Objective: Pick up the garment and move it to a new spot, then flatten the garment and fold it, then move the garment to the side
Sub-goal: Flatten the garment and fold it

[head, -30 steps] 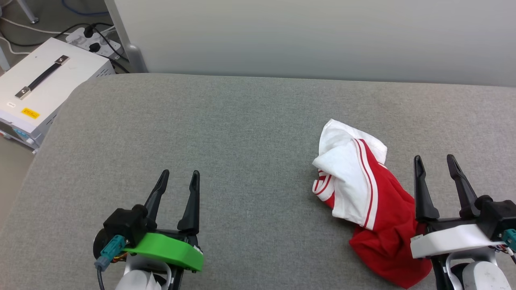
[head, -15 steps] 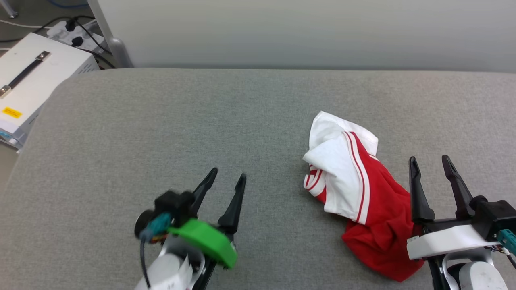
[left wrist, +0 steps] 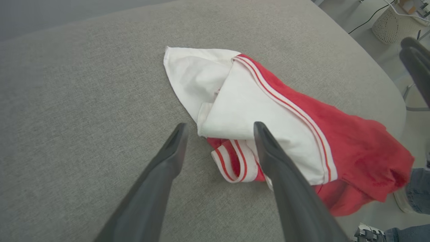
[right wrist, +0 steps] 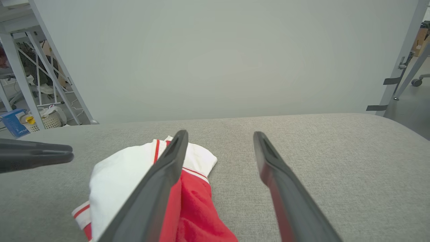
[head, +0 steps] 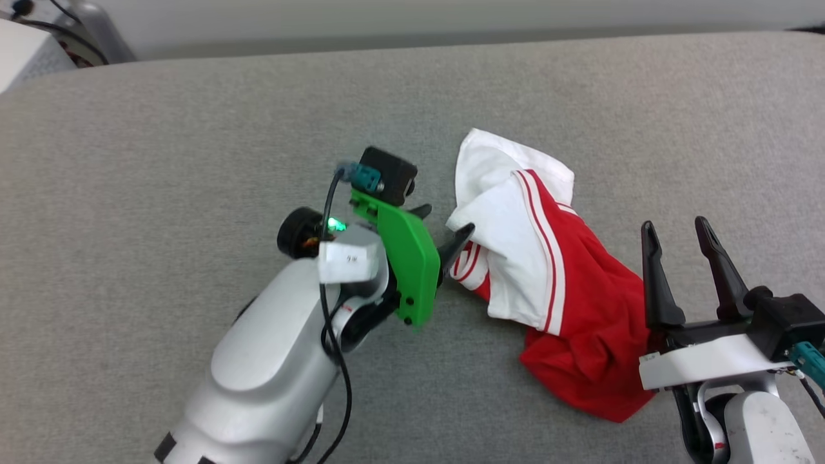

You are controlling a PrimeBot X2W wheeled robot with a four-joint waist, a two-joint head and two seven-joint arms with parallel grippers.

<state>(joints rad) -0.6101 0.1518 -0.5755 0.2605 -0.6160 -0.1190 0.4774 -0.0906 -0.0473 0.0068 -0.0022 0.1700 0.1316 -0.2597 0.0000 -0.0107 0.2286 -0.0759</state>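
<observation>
So the garment (head: 554, 283) was sitting crumpled on the grey bench (head: 161, 161), right of centre in the head view; white sleeve bunched on top at the far end, red body trailing back toward the robot's right side, and a striped cuff poking out on the left edge.

The left end effector (head: 445, 225) was turned sideways with its fingers apart, tips right up at that left edge; from the left wrist view the striped cuff sat in the gap between the two fingers, and one finger crossed in front of the white fold; can't say if it was actually touching the cloth, nothing was pinched.

The right end effector (head: 673, 225) was spread wide too, holding nothing; it hung just beside the red part, on the garment's right, fingers pointing away from the robot.
</observation>
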